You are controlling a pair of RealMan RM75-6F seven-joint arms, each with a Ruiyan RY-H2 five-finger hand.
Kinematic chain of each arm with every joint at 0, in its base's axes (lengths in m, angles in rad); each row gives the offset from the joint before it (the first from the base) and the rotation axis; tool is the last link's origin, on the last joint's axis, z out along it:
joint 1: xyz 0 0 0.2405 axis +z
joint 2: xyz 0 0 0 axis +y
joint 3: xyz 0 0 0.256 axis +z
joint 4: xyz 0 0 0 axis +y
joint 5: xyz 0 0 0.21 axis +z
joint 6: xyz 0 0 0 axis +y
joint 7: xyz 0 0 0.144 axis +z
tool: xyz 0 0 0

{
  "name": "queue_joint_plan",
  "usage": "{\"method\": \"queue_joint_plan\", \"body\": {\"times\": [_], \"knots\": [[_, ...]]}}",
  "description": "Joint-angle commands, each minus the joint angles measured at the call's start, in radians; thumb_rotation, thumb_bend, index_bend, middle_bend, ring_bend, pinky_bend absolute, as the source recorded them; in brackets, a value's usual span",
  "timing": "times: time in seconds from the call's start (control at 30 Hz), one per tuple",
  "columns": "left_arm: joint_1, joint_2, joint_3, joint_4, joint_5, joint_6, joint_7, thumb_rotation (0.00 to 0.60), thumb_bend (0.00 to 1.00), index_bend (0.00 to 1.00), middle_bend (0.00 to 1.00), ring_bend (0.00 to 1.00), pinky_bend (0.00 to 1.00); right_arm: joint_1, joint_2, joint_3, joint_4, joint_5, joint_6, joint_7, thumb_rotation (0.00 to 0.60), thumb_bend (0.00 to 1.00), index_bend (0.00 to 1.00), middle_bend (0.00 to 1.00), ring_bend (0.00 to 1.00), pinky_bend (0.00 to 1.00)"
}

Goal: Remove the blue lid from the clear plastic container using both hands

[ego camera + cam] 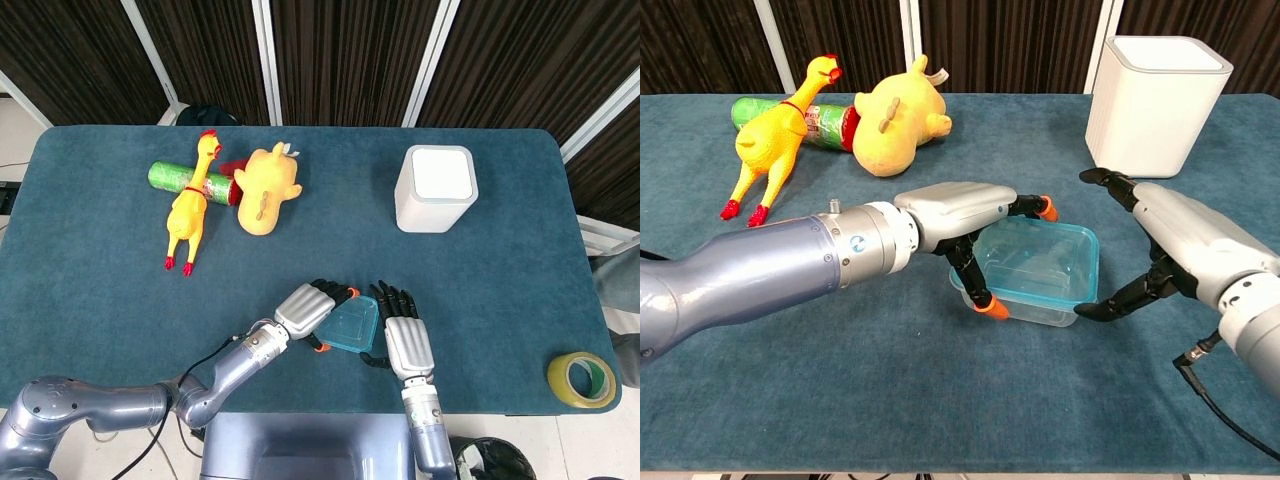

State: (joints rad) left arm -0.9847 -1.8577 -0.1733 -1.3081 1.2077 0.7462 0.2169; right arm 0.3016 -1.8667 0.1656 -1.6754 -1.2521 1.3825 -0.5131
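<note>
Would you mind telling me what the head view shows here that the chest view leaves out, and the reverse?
Only the head view shows the yellow tape roll at the table's near right corner and the whole table outline. Only the chest view shows the clear plastic container side-on, with its clear wall under the blue lid. Both show the left robot hand on the lid, the right robot hand spread beside it, the rubber chicken, the yellow plush toy, the green tube and the white bin.
</note>
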Motion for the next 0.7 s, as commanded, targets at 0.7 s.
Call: {"method": "queue_joint_plan", "body": {"times": [0.7], "knots": [[-0.020,0.015,-0.004,-0.019,-0.025,-0.042,-0.010,0.600,0.17,0.32,0.39,0.34,0.53,0.004,-0.032,0.007,0.071,-0.076,0.039,0.101,0.600,0.24,0.00,0.00,0.00,0.00]]}}
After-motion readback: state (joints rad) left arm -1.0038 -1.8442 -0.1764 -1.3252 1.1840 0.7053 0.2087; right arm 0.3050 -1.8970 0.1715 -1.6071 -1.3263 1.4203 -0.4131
